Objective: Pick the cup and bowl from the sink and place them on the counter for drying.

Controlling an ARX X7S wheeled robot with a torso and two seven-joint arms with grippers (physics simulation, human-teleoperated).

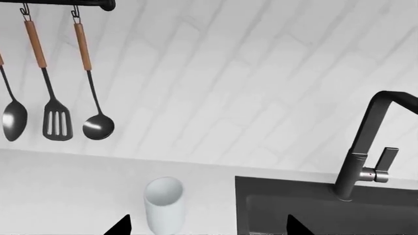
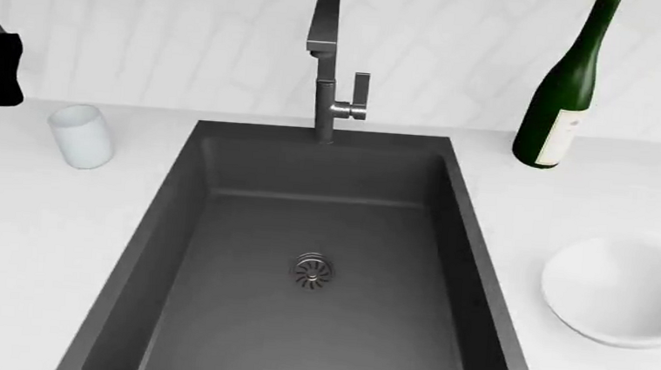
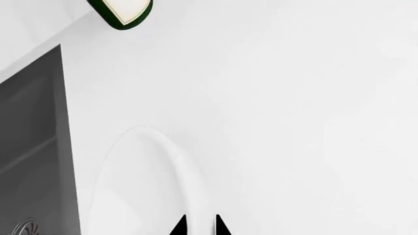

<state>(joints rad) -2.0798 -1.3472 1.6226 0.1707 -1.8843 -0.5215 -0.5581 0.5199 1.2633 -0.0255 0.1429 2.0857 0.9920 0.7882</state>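
Crockery is out of the dark grey matte sink (image 2: pixel 314 262): the small white cylindrical cup (image 2: pixel 82 135) stands upright on the smooth white counter (image 2: pixel 24 233) left of it, clear of the left gripper's (image 1: pixel 205 226) spread fingertips, untouched. The glossy white round bowl (image 2: pixel 620 292) rests on the right, its rim pinched by the right gripper (image 3: pixel 199 226).
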